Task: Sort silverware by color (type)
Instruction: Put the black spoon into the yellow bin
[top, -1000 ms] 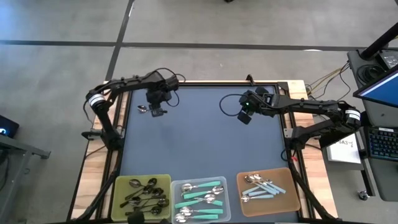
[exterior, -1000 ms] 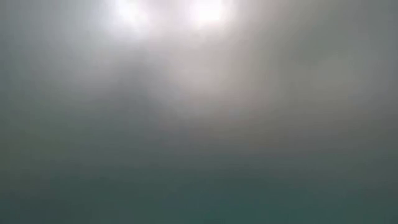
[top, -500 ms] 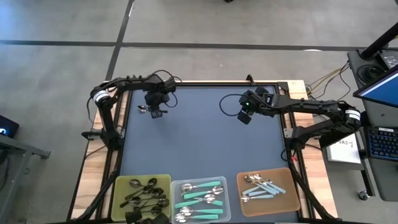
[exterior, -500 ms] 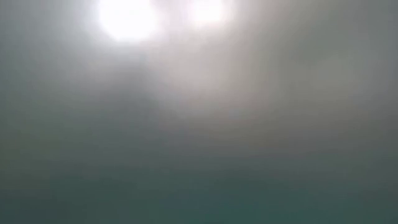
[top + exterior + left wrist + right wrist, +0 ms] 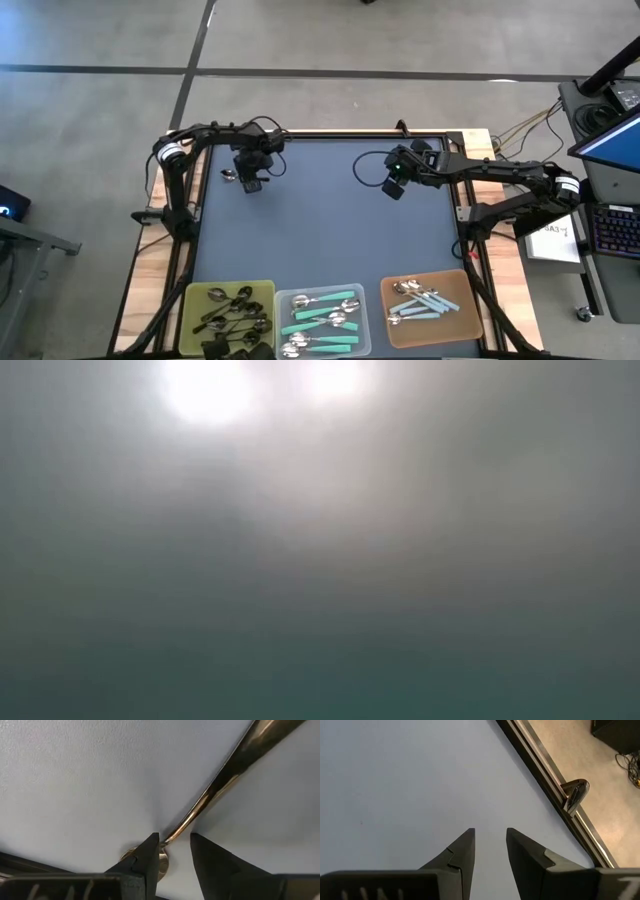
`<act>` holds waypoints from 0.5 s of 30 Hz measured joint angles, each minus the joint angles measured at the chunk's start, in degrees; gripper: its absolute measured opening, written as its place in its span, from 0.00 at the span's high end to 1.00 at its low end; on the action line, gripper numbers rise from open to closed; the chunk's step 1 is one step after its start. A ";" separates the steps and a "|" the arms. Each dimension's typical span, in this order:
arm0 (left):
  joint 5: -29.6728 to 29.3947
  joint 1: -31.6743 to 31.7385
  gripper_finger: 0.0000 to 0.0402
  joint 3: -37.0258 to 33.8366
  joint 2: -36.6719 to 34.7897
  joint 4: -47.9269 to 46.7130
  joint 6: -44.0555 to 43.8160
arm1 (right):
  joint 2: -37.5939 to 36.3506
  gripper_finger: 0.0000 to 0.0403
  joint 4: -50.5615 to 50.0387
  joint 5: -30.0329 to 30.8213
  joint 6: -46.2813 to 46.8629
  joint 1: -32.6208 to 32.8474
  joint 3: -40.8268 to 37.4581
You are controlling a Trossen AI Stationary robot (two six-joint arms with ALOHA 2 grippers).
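One dark all-metal spoon (image 5: 230,175) lies flat on the blue mat near the far left corner; in the left wrist view its handle (image 5: 240,757) runs away from the fingers. My left gripper (image 5: 248,183) (image 5: 174,845) is open a narrow gap, with its fingers on either side of the spoon's neck (image 5: 175,831), just by the bowl (image 5: 131,853). My right gripper (image 5: 393,188) (image 5: 490,837) is open over bare mat at the far right. The other spoons lie in three trays at the near edge. My left gripper comes at the spoon from above, with its fingers across the neck (image 5: 175,831) next to the bowl. One fingertip (image 5: 152,845) stands right against the neck; I cannot tell whether it touches. The spoon lies flat on the mat.
At the near edge sit an olive tray (image 5: 200,292) of dark spoons, a clear tray (image 5: 362,318) of teal-handled spoons and a brown tray (image 5: 465,290) of light-blue-handled spoons. The mat's middle (image 5: 320,235) is bare. The low view shows only glare. A metal hook (image 5: 575,795) stands past the table's rim.
The left arm's elbow has swung toward the table's right, while its gripper has stayed at the spoon near the far left corner. The spoon and the right arm have kept still.
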 joint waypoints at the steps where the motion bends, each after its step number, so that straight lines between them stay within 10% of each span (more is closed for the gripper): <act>1: 0.04 0.00 0.76 0.00 0.00 -0.09 0.06 | 0.00 0.75 0.02 0.02 0.00 -0.02 0.00; 15: 3.54 -0.44 0.81 -0.17 -0.22 -4.90 3.80 | 0.00 0.75 0.02 0.00 -0.01 -0.01 0.00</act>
